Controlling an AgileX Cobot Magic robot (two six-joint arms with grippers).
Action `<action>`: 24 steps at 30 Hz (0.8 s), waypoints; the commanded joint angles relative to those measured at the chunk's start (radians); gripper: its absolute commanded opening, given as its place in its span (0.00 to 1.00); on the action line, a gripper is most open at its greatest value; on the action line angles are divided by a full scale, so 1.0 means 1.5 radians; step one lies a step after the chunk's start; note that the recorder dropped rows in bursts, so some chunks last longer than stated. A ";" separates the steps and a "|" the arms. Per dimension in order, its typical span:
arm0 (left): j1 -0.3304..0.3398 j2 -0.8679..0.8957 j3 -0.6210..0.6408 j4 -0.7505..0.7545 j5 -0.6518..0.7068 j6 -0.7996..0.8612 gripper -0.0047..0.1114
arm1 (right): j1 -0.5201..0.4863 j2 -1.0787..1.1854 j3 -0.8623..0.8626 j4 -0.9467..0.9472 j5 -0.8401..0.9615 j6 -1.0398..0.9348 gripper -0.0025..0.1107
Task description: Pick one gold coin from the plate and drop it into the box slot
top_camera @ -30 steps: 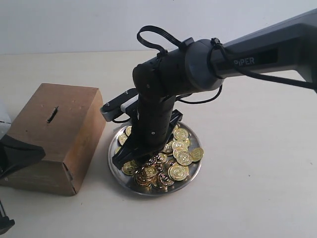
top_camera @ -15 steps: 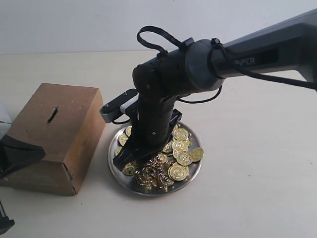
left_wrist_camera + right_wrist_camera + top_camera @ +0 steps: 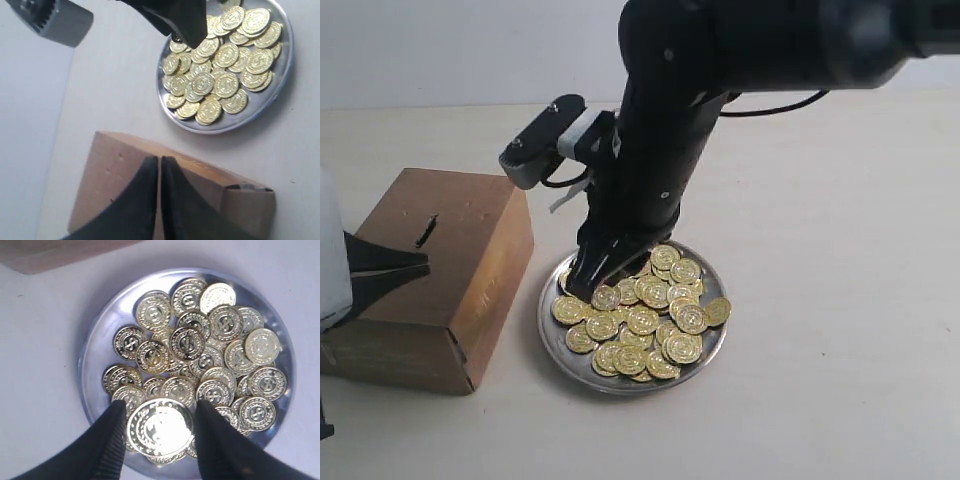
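The silver-grey plate [image 3: 548,312] holds several gold coins and sits right of the brown box [image 3: 470,290], whose dark slot [image 3: 425,231] is on its top face. My right gripper [image 3: 588,280] hangs well above the plate. In the right wrist view it [image 3: 160,412] is shut on one gold coin [image 3: 160,427], held edgewise between the fingers above the pile on the plate [image 3: 95,350]. My left gripper [image 3: 159,161] is shut and empty over the box [image 3: 110,180]; in the exterior view its tip [image 3: 420,265] lies over the box top near the slot.
The pale tabletop [image 3: 820,300] stretches to the right of and behind the plate. The right arm's wrist camera block [image 3: 535,140] juts out above the box's far right corner. The plate [image 3: 280,90] of coins shows beyond the box in the left wrist view.
My right arm has risen from the coin pile, its fingers now well above the plate. My left gripper has shifted up and right over the box top.
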 commanded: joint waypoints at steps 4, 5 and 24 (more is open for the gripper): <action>-0.080 0.003 -0.005 -0.006 -0.030 0.199 0.41 | 0.001 -0.096 0.001 0.153 0.102 -0.202 0.31; -0.105 0.003 -0.003 -0.006 -0.030 0.218 0.40 | 0.001 -0.104 0.001 0.185 0.120 -0.233 0.31; -0.282 0.003 -0.003 -0.003 -0.113 0.255 0.40 | 0.001 -0.127 0.017 0.368 0.204 -0.356 0.31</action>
